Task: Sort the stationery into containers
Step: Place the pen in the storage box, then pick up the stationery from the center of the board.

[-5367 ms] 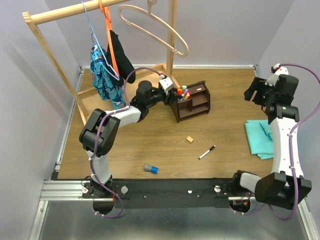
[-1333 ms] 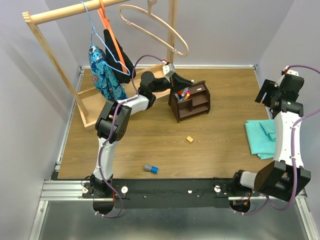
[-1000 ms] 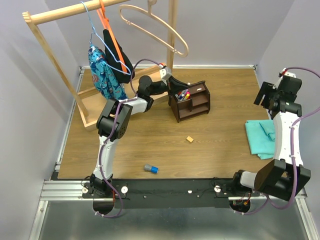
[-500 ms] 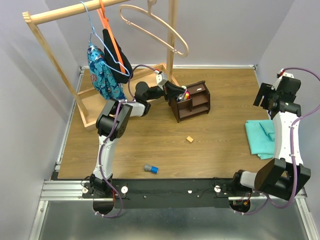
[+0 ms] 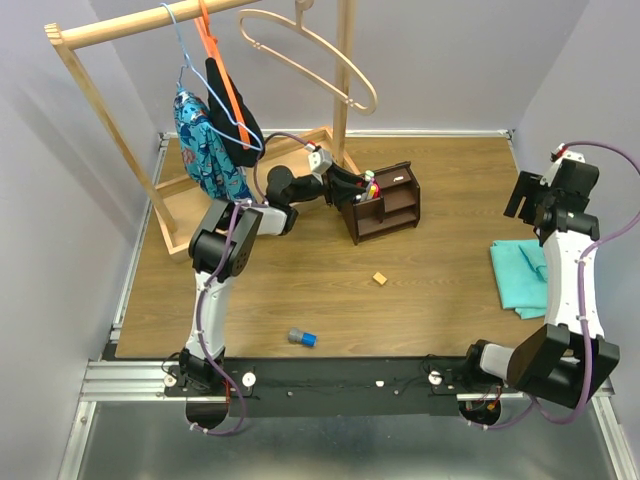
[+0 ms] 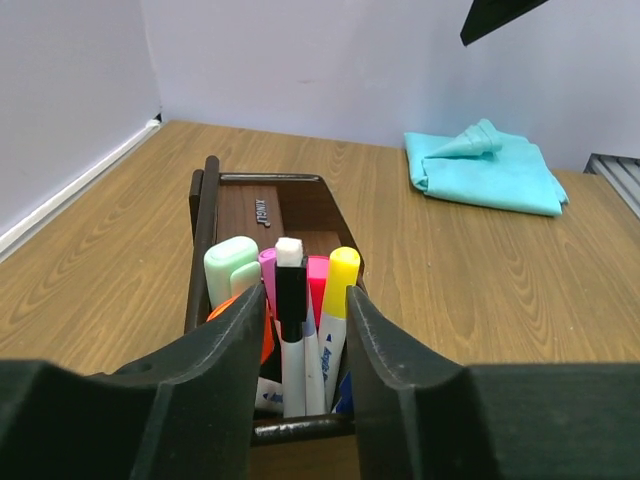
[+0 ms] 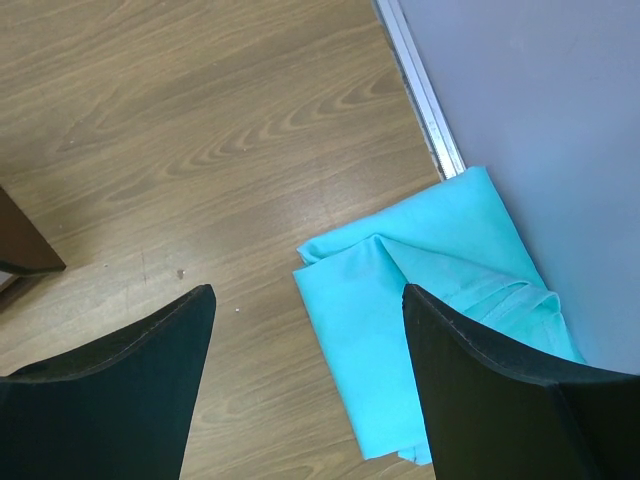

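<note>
The dark brown organiser (image 5: 392,208) stands at the back of the table, with several capped markers upright in its near compartment (image 6: 199,250). My left gripper (image 5: 352,184) is at that compartment, and its jaws (image 6: 305,310) are open. Between them a white marker with a black cap (image 6: 291,292) stands loose, next to a yellow-capped one (image 6: 341,278). A tan cube (image 5: 380,278) and a grey-blue cylinder (image 5: 301,337) lie on the table nearer the arms. My right gripper (image 5: 523,196) hangs open and empty (image 7: 305,330) at the far right.
A folded teal cloth (image 5: 520,276) (image 7: 425,300) lies at the right edge, below the right gripper. A pale wooden clothes rack (image 5: 98,112) with hung garments and a hanger stands at the back left, close behind the left arm.
The left jaws have parted and let go of the black-capped marker, which now stands in the organiser. The left wrist has drawn back slightly. The right arm has shifted a little and come lower.
</note>
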You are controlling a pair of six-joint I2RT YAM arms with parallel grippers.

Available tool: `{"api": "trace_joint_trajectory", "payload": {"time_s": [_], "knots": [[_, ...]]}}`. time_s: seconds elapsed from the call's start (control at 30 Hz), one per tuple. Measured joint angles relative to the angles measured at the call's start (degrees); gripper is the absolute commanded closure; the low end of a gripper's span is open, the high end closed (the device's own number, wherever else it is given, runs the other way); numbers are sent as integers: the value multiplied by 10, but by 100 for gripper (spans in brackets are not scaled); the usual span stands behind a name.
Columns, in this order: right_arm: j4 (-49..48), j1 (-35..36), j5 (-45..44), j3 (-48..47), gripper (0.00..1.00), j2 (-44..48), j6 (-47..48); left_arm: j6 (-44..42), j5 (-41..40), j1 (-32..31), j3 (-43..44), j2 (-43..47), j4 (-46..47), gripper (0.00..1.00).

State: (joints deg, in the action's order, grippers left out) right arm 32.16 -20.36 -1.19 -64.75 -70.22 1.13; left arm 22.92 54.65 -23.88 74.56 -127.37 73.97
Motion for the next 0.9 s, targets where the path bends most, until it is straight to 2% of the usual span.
{"api": "trace_joint_trajectory", "payload": {"time_s": [0.23,0.5,0.7,0.87,0.9], "knots": [[-2,0,16,8,17,25,-2,-22,0,3,-13,30,-47,48],[-12,0,67,19,16,58,-30,-85,0,0,5,139,-197,47],[-12,0,170,43,19,93,-13,-235,-4,-40,-8,301,-461,47],[20,1,328,60,23,125,87,-409,-30,-101,-76,442,-739,46],[29,3,347,66,23,133,105,-425,-35,-105,-91,462,-767,46]]}}
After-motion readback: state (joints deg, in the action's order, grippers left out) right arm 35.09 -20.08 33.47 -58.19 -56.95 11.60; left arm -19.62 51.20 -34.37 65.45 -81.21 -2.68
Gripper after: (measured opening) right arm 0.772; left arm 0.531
